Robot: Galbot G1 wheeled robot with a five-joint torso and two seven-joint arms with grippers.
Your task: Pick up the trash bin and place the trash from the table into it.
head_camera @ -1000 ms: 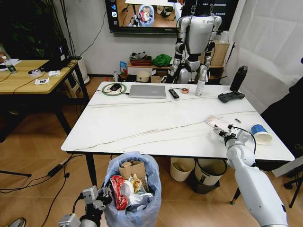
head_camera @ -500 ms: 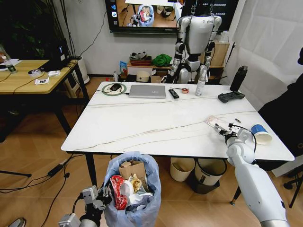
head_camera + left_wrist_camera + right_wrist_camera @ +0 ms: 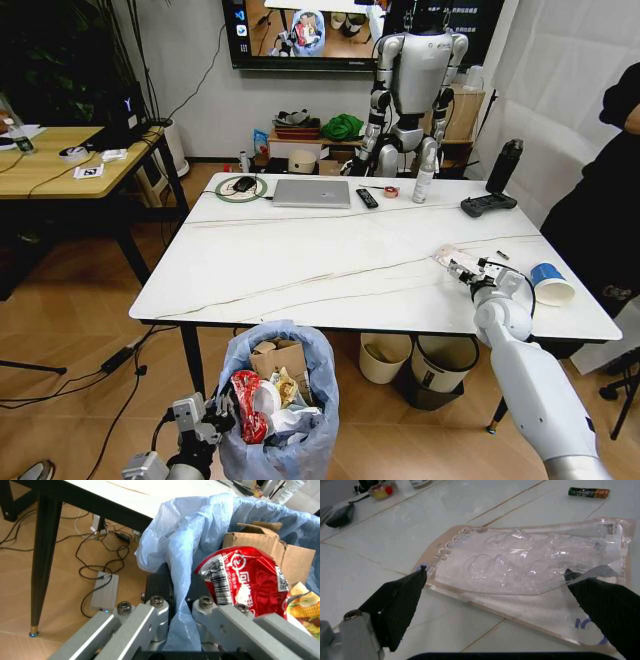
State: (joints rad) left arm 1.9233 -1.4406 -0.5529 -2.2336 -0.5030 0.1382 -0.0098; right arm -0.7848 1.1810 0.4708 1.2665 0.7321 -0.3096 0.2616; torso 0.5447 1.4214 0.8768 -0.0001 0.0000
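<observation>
right claw spread wide over the clear pack, left claw clamped on the bin's bag below the bench edge.

the right claw sits low at the right side of the white bench, fingers far apart with the clear plastic pack lying flat between them, tips at or just beside its edges. a small battery lies just past the pack, and the blue-white paper cup lies on its side near the bench's right edge. the middle of the bench is bare, with a laptop and remote along the far side. the left claw pinches the blue bag of the trash bin, which is below the bench's near edge, stuffed with cardboard and a red wrapper. a black bench leg stands close beside it.
</observation>
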